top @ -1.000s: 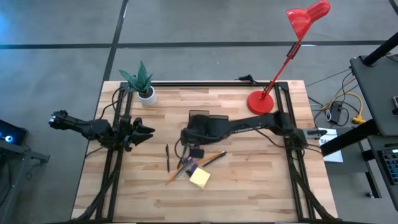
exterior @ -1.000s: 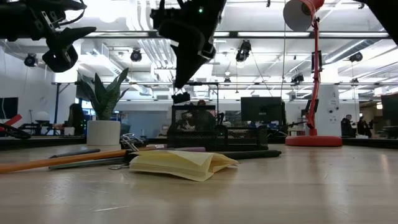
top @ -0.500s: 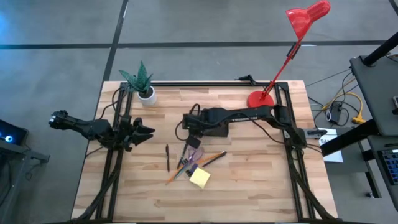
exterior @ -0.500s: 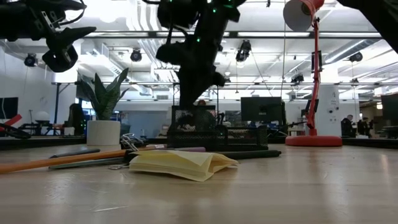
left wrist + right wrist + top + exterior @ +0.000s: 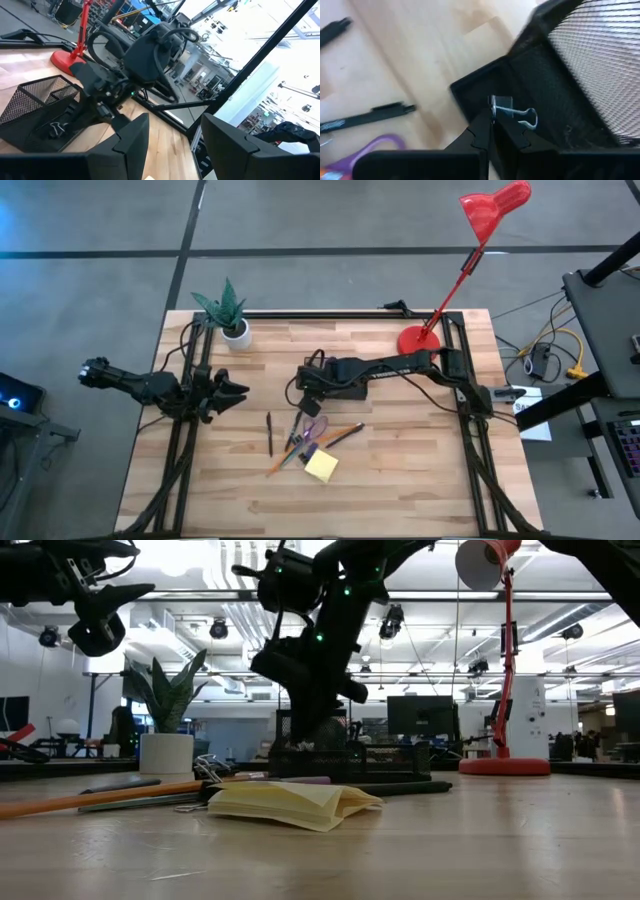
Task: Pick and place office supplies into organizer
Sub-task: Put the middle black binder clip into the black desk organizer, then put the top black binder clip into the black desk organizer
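The black mesh organizer [image 5: 345,370] stands mid-table, partly under my right arm. My right gripper [image 5: 312,385] reaches down into its low compartment [image 5: 520,85], shut on a small black binder clip [image 5: 504,107]. On the wood nearer the near edge lie a dark pen [image 5: 269,433], purple-handled scissors [image 5: 313,427], an orange pencil [image 5: 345,433] and the yellow sticky-note pad [image 5: 321,466]. My left gripper [image 5: 232,391] waits open above the table's left side. My right gripper pinches the binder clip by its black body [image 5: 501,105] between the free ends of its two fingers [image 5: 481,131], coming from above and slanting down. The clip's silver wire handles [image 5: 527,118] stick out beyond the fingertips, over the compartment's floor; whether the clip rests on it I cannot tell.
A potted green plant [image 5: 228,315] stands at the far left corner. The red lamp's round base [image 5: 419,343] sits at the far right, its head leaning out beyond the table. The organizer's taller mesh part [image 5: 592,45] rises right beside the clip. Bare wood lies toward the near edge.
My right gripper, shut on the clip, has moved down into the organizer's low compartment. The clip has travelled with it from high above the table to compartment level.
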Action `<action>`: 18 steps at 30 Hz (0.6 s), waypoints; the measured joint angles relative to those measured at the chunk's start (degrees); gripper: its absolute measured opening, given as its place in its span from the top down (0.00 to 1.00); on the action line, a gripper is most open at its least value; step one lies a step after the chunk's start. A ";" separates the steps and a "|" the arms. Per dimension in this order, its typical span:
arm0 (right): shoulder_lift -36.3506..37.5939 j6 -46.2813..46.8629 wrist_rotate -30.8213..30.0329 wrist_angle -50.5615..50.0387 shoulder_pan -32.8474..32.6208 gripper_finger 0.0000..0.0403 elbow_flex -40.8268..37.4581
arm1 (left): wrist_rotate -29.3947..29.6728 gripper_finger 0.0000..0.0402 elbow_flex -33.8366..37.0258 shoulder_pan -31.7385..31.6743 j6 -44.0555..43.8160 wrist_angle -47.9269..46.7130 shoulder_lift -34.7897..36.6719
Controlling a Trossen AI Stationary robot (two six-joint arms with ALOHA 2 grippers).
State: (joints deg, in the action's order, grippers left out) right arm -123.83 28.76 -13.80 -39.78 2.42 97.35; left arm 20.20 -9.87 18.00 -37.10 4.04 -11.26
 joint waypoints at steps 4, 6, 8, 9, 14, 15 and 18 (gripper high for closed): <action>0.00 1.04 -1.60 1.64 0.23 0.98 -1.32 | 0.03 0.59 0.00 0.00 0.00 0.06 -0.01; 0.00 0.80 -1.98 2.20 0.20 0.98 -1.31 | 0.03 0.59 0.00 0.00 0.00 0.04 0.05; 0.00 0.01 -2.32 2.56 -0.04 0.97 -1.02 | 0.25 0.59 0.00 0.02 0.00 0.37 0.01; 0.00 -0.36 -2.44 2.59 -0.21 0.96 -0.85 | 0.47 0.59 0.00 0.02 -0.02 0.31 0.03; 0.00 -0.88 -2.25 2.87 -0.85 0.83 0.03 | 3.04 0.59 0.00 0.02 -1.50 0.21 -0.43; 0.00 -0.80 -1.31 2.68 -0.95 0.79 0.32 | 3.31 0.59 0.00 0.02 -2.36 0.16 -0.62; 0.31 -3.35 1.37 2.97 -1.81 0.69 1.75 | 3.46 0.59 0.00 0.02 -4.53 -0.15 -1.58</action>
State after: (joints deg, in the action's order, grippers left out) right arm -123.52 25.42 -12.43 -36.81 0.61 99.10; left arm 23.66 -9.87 18.02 -41.63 3.89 -12.83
